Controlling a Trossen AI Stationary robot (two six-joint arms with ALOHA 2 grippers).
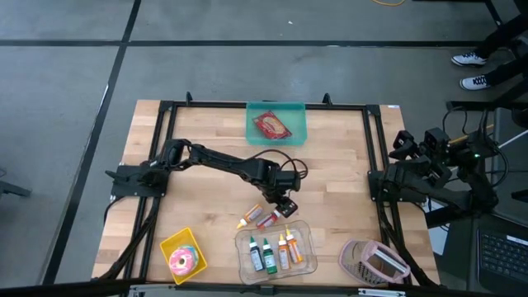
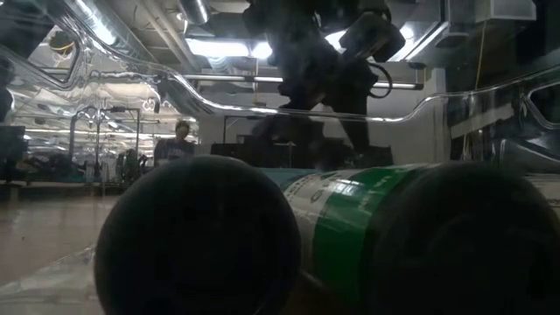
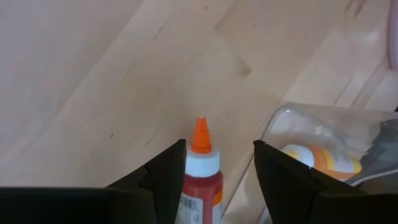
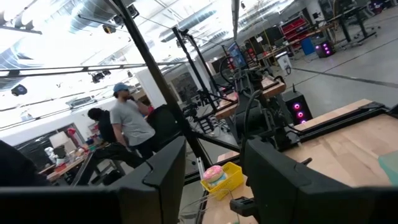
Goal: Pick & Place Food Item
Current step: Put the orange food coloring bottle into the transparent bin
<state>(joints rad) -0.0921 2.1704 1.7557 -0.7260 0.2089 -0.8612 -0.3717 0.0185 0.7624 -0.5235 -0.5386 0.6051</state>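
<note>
The left gripper (image 1: 287,206) hangs over the middle of the wooden worktop (image 1: 206,124), its fingers about half open above the orange-capped red sauce bottle (image 3: 200,171) without clamping it. That bottle lies on the worktop just beside the clear plastic tray (image 1: 275,252) of small bottles. The right gripper (image 1: 402,142) waits at the worktop's right edge, fingers apart and empty.
</note>
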